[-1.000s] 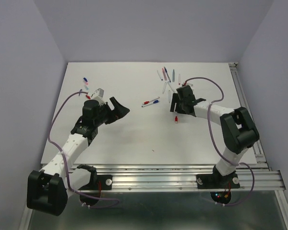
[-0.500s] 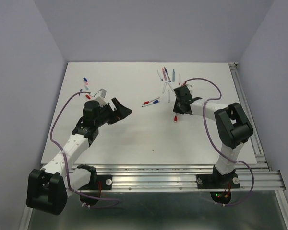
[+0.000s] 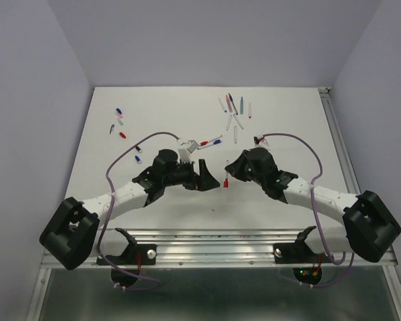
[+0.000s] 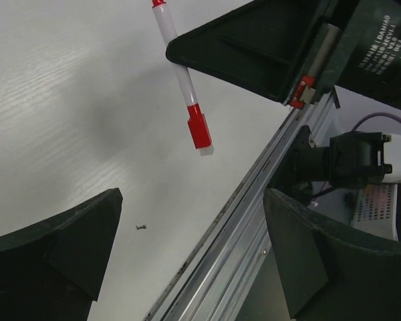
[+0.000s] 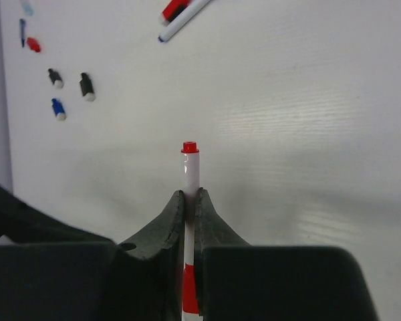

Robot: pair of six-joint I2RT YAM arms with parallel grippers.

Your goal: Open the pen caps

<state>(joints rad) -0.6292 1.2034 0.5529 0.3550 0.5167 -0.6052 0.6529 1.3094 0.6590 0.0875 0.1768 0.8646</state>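
Clamping a pen [image 5: 191,174] just lifted off the bench [image 3: 167,110], the right jaws offer its red cap [image 4: 199,130] to the newly arrived, wide-open left jaws

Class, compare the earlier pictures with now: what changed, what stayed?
The right gripper closed on the red-capped pen, lifted it and carried it toward the middle. The left gripper swung in to meet it, jaws open. Loose caps and other pens stayed put.
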